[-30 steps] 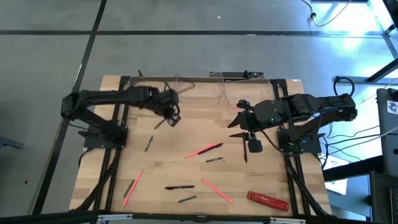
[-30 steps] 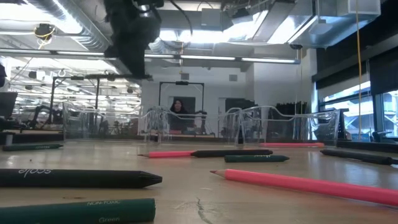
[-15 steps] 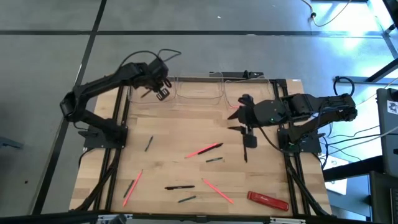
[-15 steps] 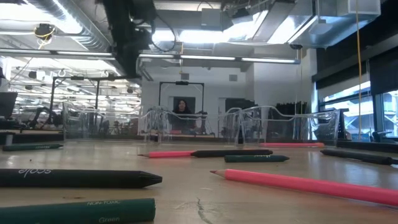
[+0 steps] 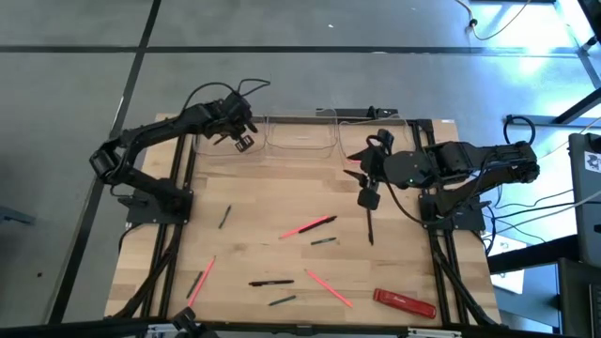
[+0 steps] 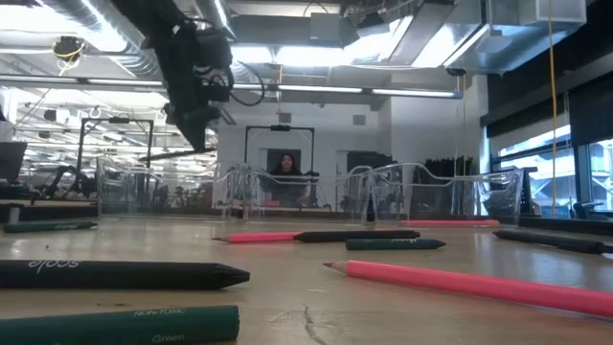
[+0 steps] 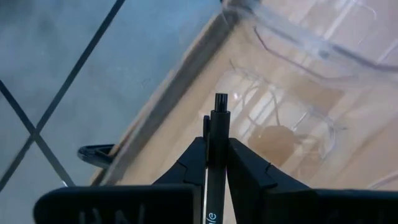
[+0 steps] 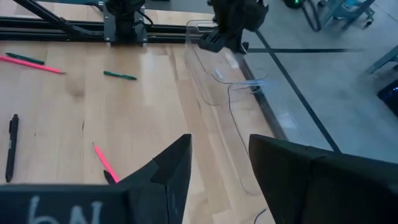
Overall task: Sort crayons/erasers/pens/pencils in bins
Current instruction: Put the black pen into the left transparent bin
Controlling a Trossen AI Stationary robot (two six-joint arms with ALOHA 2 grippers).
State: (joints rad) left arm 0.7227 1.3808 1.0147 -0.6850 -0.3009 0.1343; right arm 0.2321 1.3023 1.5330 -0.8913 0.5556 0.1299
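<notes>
My left gripper (image 5: 240, 139) is shut on a black pen (image 7: 217, 143) and hangs over the leftmost of three clear bins (image 5: 218, 139) at the table's far edge. The low view shows this gripper (image 6: 196, 91) well above the bins (image 6: 287, 187). My right gripper (image 5: 368, 195) hovers open above the table's right half, nothing between its fingers (image 8: 217, 168). Pink, green and dark sticks lie flat on the wood, such as a pink pencil (image 5: 307, 226) and a black pen (image 5: 271, 282). My left gripper pinches the black pen's barrel (image 7: 216, 163) between its two fingers. The pen lies along the fingers, and its clicker end (image 7: 220, 99) sticks out past the fingertips. The fingers slant down toward the table's far left. The pen is lifted clear, above the leftmost bin (image 7: 280, 124).
A flat red bar (image 5: 405, 302) lies near the front right corner. More sticks are scattered over the near half (image 5: 200, 282) (image 5: 329, 288) (image 5: 370, 228). Black frame rails (image 5: 178, 188) run along both sides. A person shows in the room beyond the bins (image 6: 284, 171).
My left gripper has carried the pen from above the table's middle toward the far left corner, over the leftmost bin, sinking slightly and turning its wrist on the way. My right gripper has moved a little, rising slightly, and swung its fingers toward the far edge.
</notes>
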